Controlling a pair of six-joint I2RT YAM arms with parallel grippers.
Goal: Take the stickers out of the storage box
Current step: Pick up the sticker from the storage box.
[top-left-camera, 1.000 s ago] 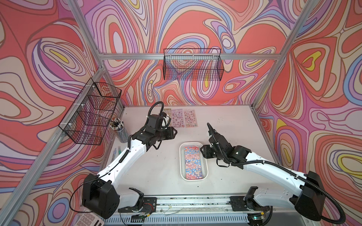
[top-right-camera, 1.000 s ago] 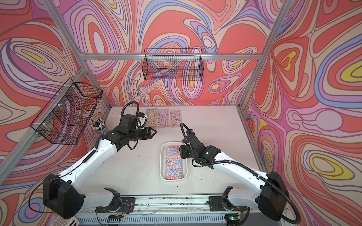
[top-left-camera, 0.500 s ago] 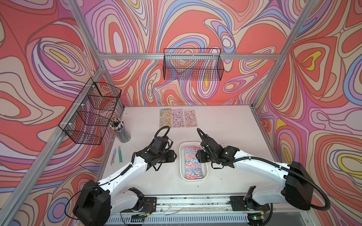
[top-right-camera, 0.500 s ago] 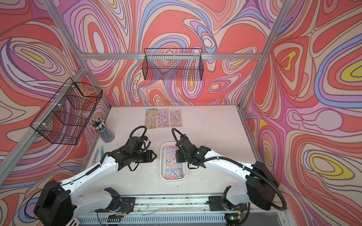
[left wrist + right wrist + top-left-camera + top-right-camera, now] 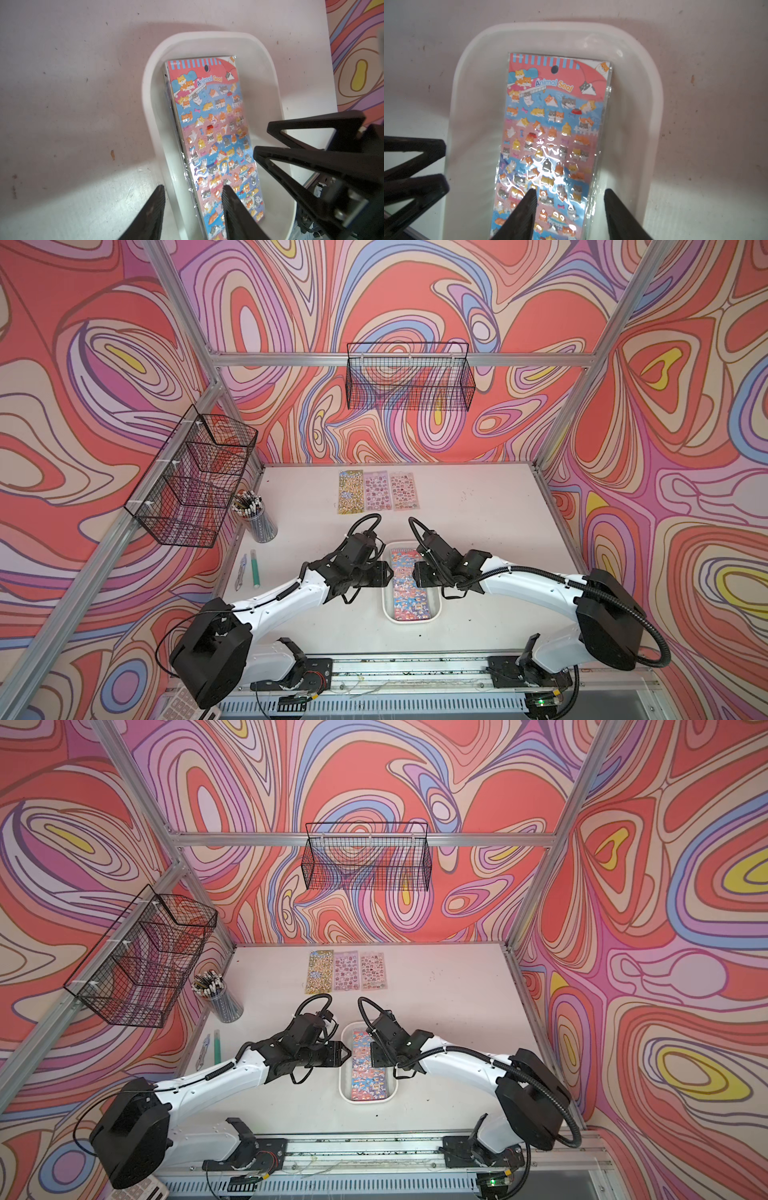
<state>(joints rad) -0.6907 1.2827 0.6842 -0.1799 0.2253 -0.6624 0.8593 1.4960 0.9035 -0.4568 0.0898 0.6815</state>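
The white storage box (image 5: 409, 619) (image 5: 367, 1099) lies near the table's front, and in it is a stack of stickers (image 5: 408, 593) (image 5: 367, 1076) topped by a blue-and-pink "Animal Seal" sheet (image 5: 216, 128) (image 5: 554, 124). Three more sticker sheets lie side by side at the back: yellow-green (image 5: 350, 492), lilac (image 5: 376, 490) and pink (image 5: 402, 490). My left gripper (image 5: 390, 573) (image 5: 192, 188) is open, with one finger outside the box wall (image 5: 149, 99) and one over the stack. My right gripper (image 5: 416, 575) (image 5: 570, 190) is open astride the stack's opposite long edge. Neither holds anything.
A cup of pencils (image 5: 258, 519) stands at the left, with a green pen (image 5: 254, 568) and a small tool (image 5: 241, 571) lying in front of it. Black wire baskets hang on the left wall (image 5: 195, 481) and the back wall (image 5: 409, 381).
My left arm has swung from the back, near the laid-out sheets, forward to the box's left side. My right gripper has moved left and down over the box.
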